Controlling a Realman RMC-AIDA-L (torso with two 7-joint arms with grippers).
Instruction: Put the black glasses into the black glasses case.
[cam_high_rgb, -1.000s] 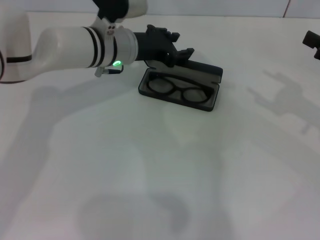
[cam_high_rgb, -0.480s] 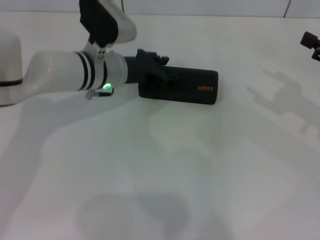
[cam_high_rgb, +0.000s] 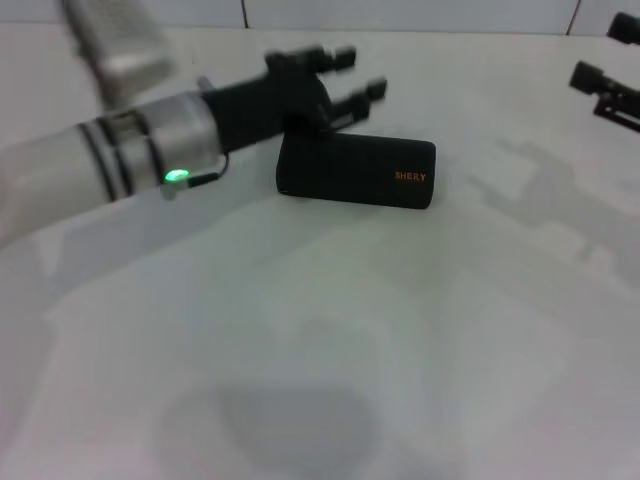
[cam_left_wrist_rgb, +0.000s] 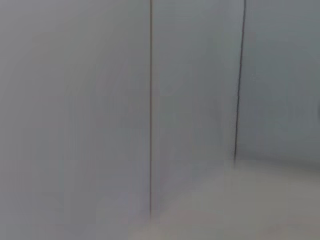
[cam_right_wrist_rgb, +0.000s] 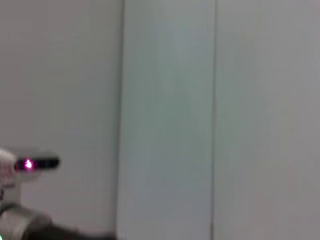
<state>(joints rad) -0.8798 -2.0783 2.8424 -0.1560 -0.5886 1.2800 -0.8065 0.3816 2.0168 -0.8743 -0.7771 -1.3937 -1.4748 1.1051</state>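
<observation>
- The black glasses case (cam_high_rgb: 355, 172), lying shut, carries one small word in orange capitals near the right end of its lid; it reads roughly "SHERY", though the letters are too small to be sure
- No other text, number or sign is readable

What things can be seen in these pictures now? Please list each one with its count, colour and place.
black glasses case: one, black with small orange lettering, closed, lying on the table right of centre.
table: one, white, fills the head view.
wall panels: pale grey with dark seams, in both wrist views.
left gripper: one, black, fingers open, raised above the far left end of the case.
right gripper: one, black, at the far right edge, away from the case.
</observation>
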